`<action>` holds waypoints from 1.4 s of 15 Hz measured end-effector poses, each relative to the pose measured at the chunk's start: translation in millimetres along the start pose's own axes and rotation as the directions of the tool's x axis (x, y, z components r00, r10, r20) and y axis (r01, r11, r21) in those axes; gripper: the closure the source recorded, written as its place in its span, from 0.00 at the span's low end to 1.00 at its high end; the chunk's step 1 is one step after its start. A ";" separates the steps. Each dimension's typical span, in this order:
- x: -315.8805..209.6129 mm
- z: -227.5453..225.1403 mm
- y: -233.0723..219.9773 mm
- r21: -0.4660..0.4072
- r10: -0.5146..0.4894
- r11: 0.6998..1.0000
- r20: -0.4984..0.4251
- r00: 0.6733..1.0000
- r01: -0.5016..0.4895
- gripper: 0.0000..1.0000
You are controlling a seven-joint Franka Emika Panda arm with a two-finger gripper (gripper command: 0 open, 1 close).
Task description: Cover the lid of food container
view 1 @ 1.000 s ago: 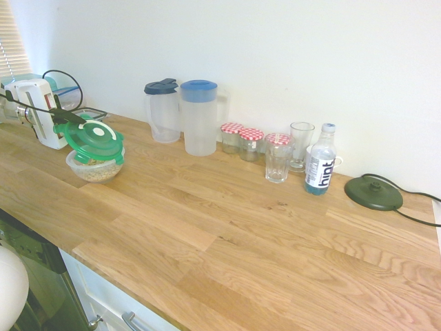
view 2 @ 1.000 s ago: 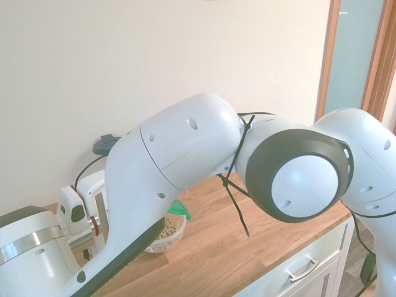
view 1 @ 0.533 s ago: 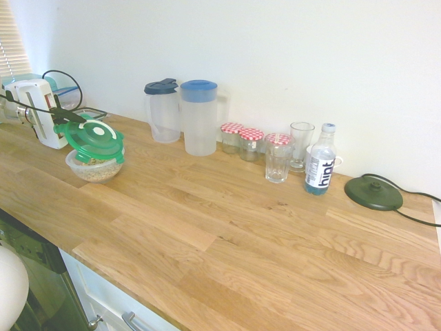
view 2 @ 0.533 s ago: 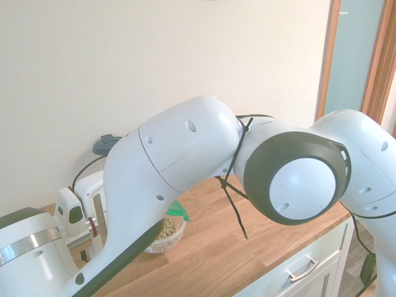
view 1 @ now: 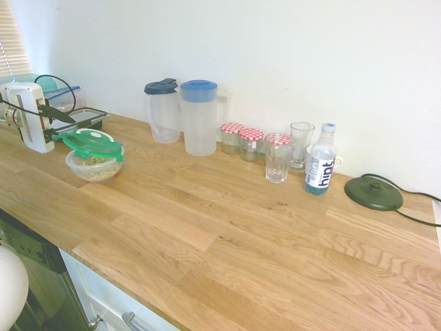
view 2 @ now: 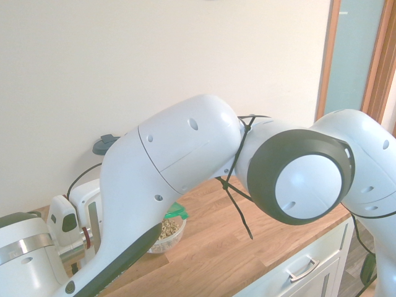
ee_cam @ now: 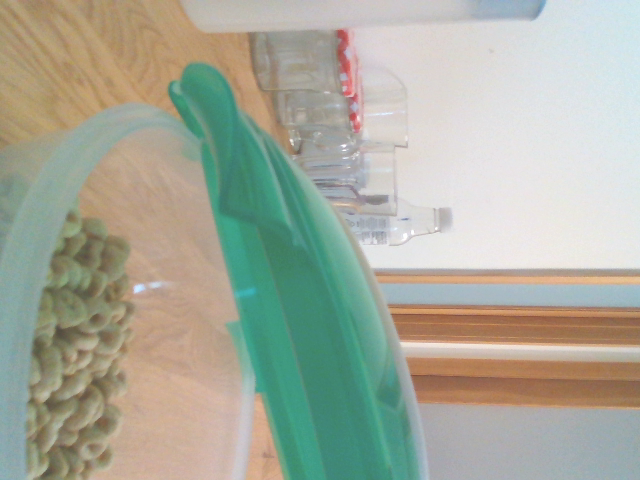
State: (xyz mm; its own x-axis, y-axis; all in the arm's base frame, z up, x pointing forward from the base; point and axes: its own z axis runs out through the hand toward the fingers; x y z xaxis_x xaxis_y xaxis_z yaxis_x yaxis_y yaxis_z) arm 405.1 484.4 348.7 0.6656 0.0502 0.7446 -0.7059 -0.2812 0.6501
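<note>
One green lid (view 1: 92,143) atop food container (view 1: 96,168), gripper (view 1: 54,124) apparently released, beside it.

Home kitchen, long wooden surface (view 1: 227,227) against a white wall, two plastic jugs (view 1: 182,114) upper centre, jam jars (view 1: 242,141), drinking glasses (view 1: 279,157), water bottle (view 1: 320,160), white cupboard drawers (view 1: 110,307) lower left

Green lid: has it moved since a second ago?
Yes. The green lid has dropped and levelled out somewhat, one edge still raised off the food container. Before, it was more tilted, its high edge nearer the white gripper. The claw has backed off a little to the left.
</note>
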 end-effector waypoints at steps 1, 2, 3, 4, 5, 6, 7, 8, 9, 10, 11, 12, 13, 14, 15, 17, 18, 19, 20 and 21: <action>-1.6 -3.2 2.5 0.011 -0.007 1.000 0.012 1.000 0.007 0.00; -3.7 -6.4 5.5 0.018 -0.013 1.000 0.022 1.000 0.013 0.00; -6.1 -9.8 8.2 0.025 -0.017 1.000 0.031 0.999 0.016 0.00; -9.1 -13.6 11.3 0.032 -0.023 0.999 0.042 0.999 0.021 0.00; -10.9 -17.2 15.3 0.040 -0.027 0.999 0.054 0.998 0.025 0.00; -11.2 -20.4 20.0 0.049 -0.029 0.998 0.065 0.997 0.026 0.00; -10.7 -23.0 25.6 0.057 -0.033 0.998 0.079 0.996 0.028 0.00; -8.6 -24.4 31.2 0.066 -0.035 0.997 0.095 0.995 0.029 0.00; -6.6 -24.8 36.8 0.072 -0.037 0.997 0.112 0.993 0.029 0.00; -4.8 -25.0 42.3 0.079 -0.037 0.997 0.127 0.991 0.027 0.00; -3.5 -25.4 48.7 0.089 -0.040 0.996 0.145 0.989 0.027 0.00; -4.0 -26.4 55.0 0.101 -0.050 0.994 0.165 0.985 0.033 0.00; -5.1 -27.7 62.1 0.118 -0.059 0.992 0.185 0.981 0.038 0.00; -6.8 -28.9 70.0 0.133 -0.069 0.990 0.205 0.976 0.042 0.00; -8.6 -30.0 77.1 0.149 -0.078 0.988 0.221 0.972 0.045 0.00; -6.8 -30.8 89.3 0.192 -0.093 0.980 0.256 0.962 0.043 0.00; -1.8 -29.9 95.7 0.229 -0.105 0.973 0.295 0.950 0.037 0.00; 4.9 -26.1 103.3 0.264 -0.128 0.964 0.339 0.932 0.036 0.00; 13.8 -17.6 112.5 0.299 -0.157 0.953 0.381 0.911 0.040 0.00; 25.1 -4.5 121.6 0.340 -0.189 0.939 0.419 0.888 0.039 0.00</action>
State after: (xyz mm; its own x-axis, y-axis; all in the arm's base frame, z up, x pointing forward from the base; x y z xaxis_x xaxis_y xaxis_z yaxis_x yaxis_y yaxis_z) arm 334.9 455.7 447.2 0.8258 -0.3035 0.4753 -0.5548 -0.5884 0.5882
